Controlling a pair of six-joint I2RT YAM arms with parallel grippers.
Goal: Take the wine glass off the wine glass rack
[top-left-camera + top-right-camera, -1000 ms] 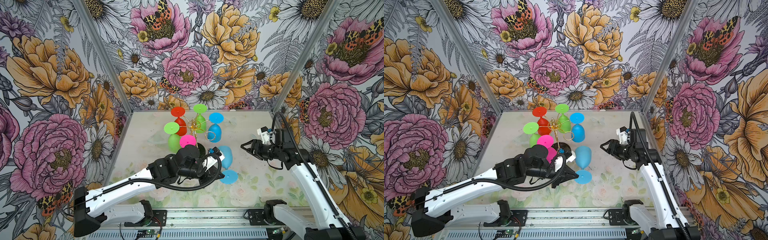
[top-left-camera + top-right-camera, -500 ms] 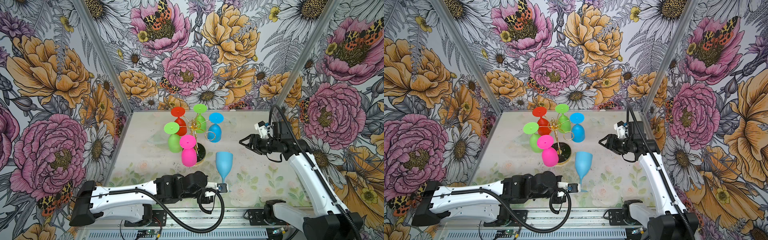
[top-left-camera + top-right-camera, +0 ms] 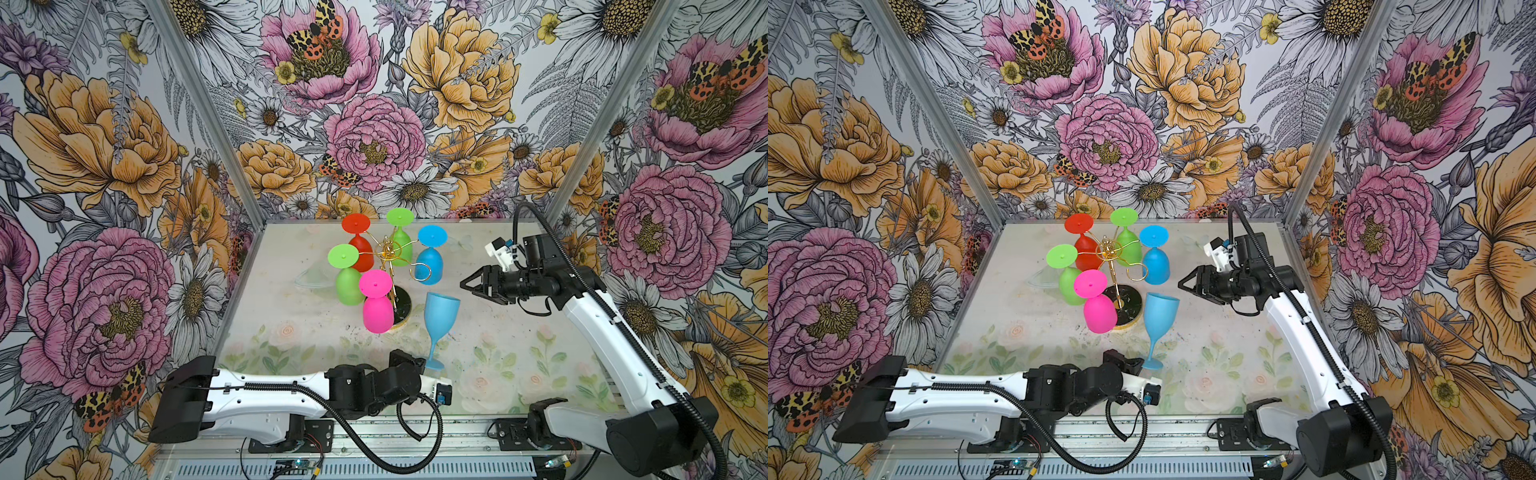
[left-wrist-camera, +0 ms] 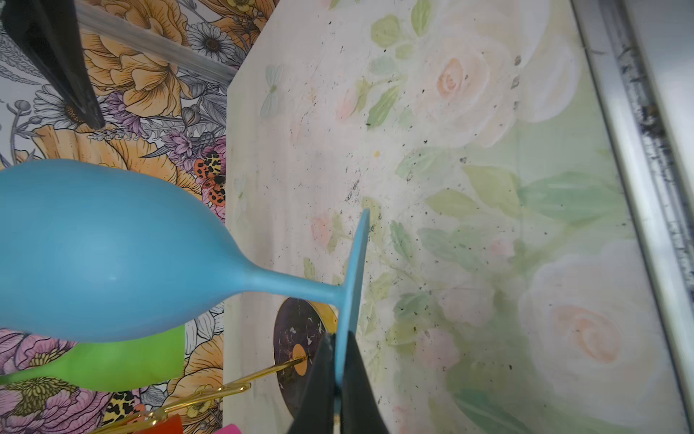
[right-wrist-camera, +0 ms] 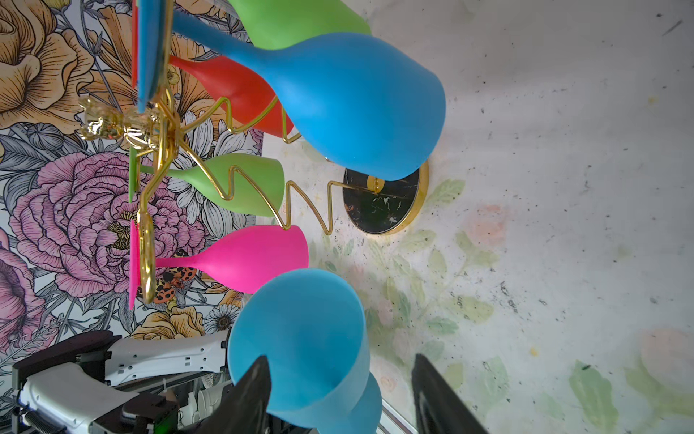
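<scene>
Both top views: light-blue wine glass (image 3: 441,309) held bowl-up above table (image 3: 519,340), clear of the gold rack (image 3: 390,253), its foot at 5 o'clock from the rack's base.
Left wrist: left claw (image 4: 340,338) clamped on the glass's foot.
Right wrist: right claw (image 5: 340,370) spread wide, holding nothing, near the bowl.

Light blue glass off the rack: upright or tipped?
Upright but leaning: the light blue wine glass is held bowl-up, foot down, foot rim pinched by the left end effector.
</scene>
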